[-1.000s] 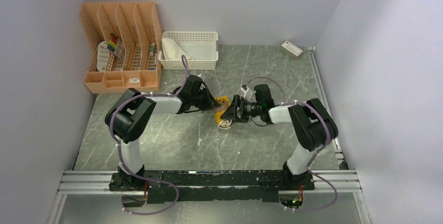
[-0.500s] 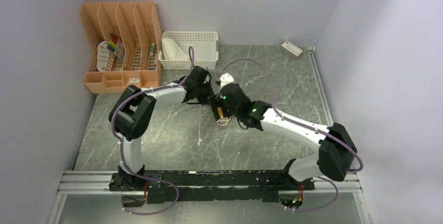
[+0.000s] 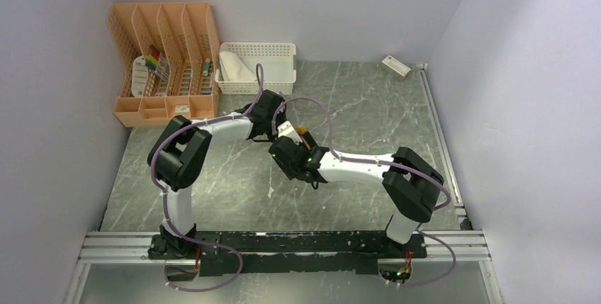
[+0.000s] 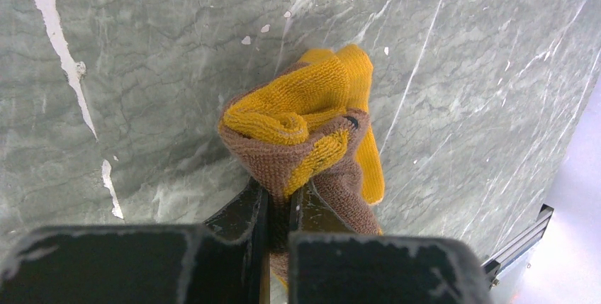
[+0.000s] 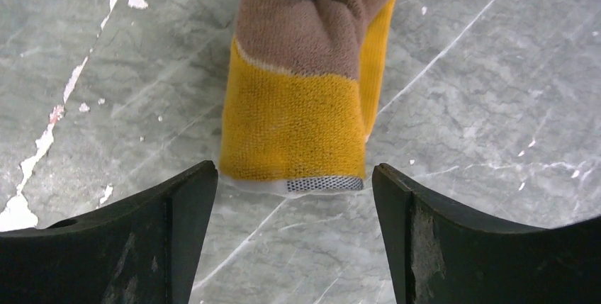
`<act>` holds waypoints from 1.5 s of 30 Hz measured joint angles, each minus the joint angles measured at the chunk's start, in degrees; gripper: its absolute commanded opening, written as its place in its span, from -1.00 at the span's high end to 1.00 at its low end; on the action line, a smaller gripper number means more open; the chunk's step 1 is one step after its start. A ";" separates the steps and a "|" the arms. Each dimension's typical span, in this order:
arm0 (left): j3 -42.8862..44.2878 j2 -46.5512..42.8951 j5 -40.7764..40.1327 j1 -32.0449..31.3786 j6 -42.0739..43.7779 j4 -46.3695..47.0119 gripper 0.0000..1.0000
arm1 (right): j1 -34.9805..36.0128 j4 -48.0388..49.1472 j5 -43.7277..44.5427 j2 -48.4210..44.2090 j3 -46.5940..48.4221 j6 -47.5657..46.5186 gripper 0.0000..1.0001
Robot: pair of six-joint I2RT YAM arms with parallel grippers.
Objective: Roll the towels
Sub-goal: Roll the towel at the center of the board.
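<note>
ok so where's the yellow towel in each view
top external: yellow towel, a small patch mid-table between the arm tips
left wrist: yellow towel at centre, pinched by the left end effector
right wrist: yellow towel upper centre, beyond the open right end effector
shared landmark: the white-veined grey table

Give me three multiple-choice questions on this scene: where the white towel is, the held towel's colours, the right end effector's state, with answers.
1. Where is the white towel? A on the floor; B in the basket; C over an arm.
2. What colours is the towel in the left end effector? A yellow and brown; B blue and white; C red and green.
3. How is the right end effector? A shut on the towel; B shut on nothing; C open, flanking the towel's end.
Answers: 1 B, it lies in the basket. 2 A, both wrist views show them. 3 C, gaps show beside the towel.
</note>
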 measured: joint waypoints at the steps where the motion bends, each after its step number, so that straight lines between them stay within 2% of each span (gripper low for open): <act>1: -0.02 0.00 0.02 0.00 0.00 0.00 0.86 | 0.17 0.00 0.96 0.26 0.37 -0.04 -0.60; 13: -0.31 0.07 1.55 0.33 -0.15 0.31 0.86 | 1.79 3.13 6.69 4.48 2.54 -1.57 -0.39; 15: -0.33 0.13 1.86 0.42 -0.24 0.35 0.86 | 1.79 3.85 7.19 5.31 2.54 -1.53 -0.30; 16: -0.35 0.17 2.10 0.50 -0.26 0.44 0.86 | 1.79 4.26 7.45 5.81 2.54 -1.51 -0.20; 18: -0.55 0.33 3.04 0.76 -0.37 0.90 0.86 | 1.79 4.96 7.58 6.82 2.54 -1.51 0.33; 21: -1.46 0.61 5.01 1.40 -0.74 2.45 0.86 | 1.79 5.46 7.45 8.09 2.49 -1.99 0.96; 23: -2.21 0.72 6.14 1.77 -1.18 3.67 0.86 | 1.79 6.01 7.43 8.52 2.32 -2.10 1.00; 24: -2.56 0.72 6.67 1.95 -1.33 4.28 0.80 | 1.79 6.19 7.43 8.59 2.21 -2.29 1.00; 26: -3.28 0.72 7.74 2.29 -1.64 5.70 0.33 | 1.79 6.73 7.34 8.59 1.90 -2.43 1.00; 27: -3.91 0.72 8.52 2.56 -1.90 6.82 0.04 | 1.75 7.26 7.08 8.59 1.62 -2.43 1.00; 29: -5.88 0.48 10.29 3.32 -2.43 9.70 -0.83 | 1.46 9.27 5.68 8.15 0.04 -2.36 1.00; 31: -8.46 -0.26 12.85 4.28 -3.76 12.24 -0.99 | 0.57 11.89 3.04 6.58 -2.25 -2.03 1.00; 39: -14.56 -6.78 15.23 5.29 -4.52 15.89 -0.99 | -12.66 21.46 -21.16 -5.01 -13.00 2.73 1.00; 45: -16.83 -7.08 15.32 4.87 -4.52 17.55 -0.99 | -23.37 26.84 -39.98 -7.54 -17.53 7.10 1.00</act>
